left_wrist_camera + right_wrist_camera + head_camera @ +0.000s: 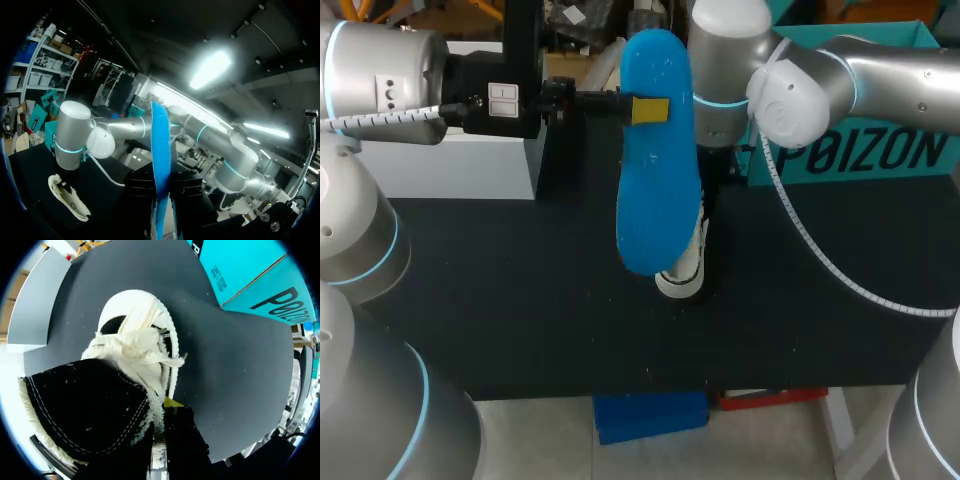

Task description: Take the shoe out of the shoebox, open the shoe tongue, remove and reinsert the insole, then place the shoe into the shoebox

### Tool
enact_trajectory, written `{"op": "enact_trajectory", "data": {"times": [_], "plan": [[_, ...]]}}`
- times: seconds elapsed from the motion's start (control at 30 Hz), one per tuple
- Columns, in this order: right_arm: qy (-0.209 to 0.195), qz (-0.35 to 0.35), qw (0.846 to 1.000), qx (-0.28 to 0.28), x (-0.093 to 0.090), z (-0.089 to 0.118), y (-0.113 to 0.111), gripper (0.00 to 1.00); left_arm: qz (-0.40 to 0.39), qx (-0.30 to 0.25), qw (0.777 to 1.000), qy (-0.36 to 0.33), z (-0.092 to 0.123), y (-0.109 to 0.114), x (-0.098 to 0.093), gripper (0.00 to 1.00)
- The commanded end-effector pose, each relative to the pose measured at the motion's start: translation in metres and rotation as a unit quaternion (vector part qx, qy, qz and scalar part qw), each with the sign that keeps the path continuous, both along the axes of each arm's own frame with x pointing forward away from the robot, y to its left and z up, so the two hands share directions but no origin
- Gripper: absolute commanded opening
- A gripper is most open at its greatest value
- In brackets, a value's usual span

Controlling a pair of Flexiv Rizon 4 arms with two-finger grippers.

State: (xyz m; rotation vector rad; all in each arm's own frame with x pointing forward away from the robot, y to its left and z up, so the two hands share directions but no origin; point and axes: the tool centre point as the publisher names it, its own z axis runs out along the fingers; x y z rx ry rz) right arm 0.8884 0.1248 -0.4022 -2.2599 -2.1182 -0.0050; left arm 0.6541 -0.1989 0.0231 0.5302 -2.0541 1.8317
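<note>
blue insole [657, 195] aloft (white shoe [686, 272] below)

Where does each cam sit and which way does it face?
Head: above, behind; looks down on table; left arm, right arm show.
Left wrist: looks along left pincer gripping insole; right arm beyond.
Right wrist: looks down into shoe; right pincer shows.
Shared: shoe in all three; insole in head and left wrist.

In the head view the blue insole [658, 150] covers most of the shoe [682, 275], so only a white end shows beneath it. The right arm [840, 85] crosses the teal shoebox [860, 150]. In the right wrist view the shoe's black flap [85, 410] hides much of the right gripper [167, 412]. In the left wrist view the insole's lower end is cut off.
</note>
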Motion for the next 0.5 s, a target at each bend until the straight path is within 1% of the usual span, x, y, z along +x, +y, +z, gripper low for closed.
{"op": "enact_trajectory", "data": {"times": [0.03, 0.17, 0.2, 0.23, 0.3, 0.33, 0.37, 0.4, 0.5], "plan": [[-0.002, -0.006, 1.0, -0.013, 0.001, 0.003, -0.003, 1.0, 0.001, 0.002, 1.0, 0.001, 0.001, -0.001, 0.0, 0.0], [-0.026, -0.012, 1.0, 0.014, -0.003, 0.021, -0.007, 1.0, 0.001, 0.002, 1.0, 0.001, 0.001, -0.001, 0.0, 0.0], [-0.032, -0.016, 0.999, 0.04, -0.005, 0.028, -0.008, 1.0, 0.001, 0.002, 1.0, 0.001, 0.001, -0.001, 0.0, 0.0], [-0.037, -0.016, 0.998, 0.054, -0.008, 0.033, -0.01, 1.0, 0.001, 0.002, 1.0, 0.001, 0.001, -0.001, 0.0, 0.0], [-0.036, -0.015, 0.994, 0.106, -0.013, 0.043, -0.009, 1.0, 0.001, 0.002, 1.0, 0.001, 0.001, -0.001, 0.0, 0.0], [-0.04, -0.015, 0.992, 0.122, -0.015, 0.048, -0.01, 1.0, 0.001, 0.002, 1.0, 0.001, 0.001, -0.001, 0.0, 0.0], [-0.041, -0.013, 0.988, 0.148, -0.018, 0.052, -0.009, 1.0, 0.001, 0.002, 1.0, 0.001, 0.001, -0.001, 0.0, 0.0], [-0.04, -0.006, 0.981, 0.187, -0.02, 0.056, -0.009, 1.0, 0.001, 0.002, 1.0, 0.001, 0.001, -0.001, 0.0, 0.0], [-0.055, 0.024, 0.965, 0.256, -0.028, 0.071, -0.004, 1.0, 0.001, 0.002, 1.0, 0.001, 0.001, -0.001, 0.0, 0.0]]}}
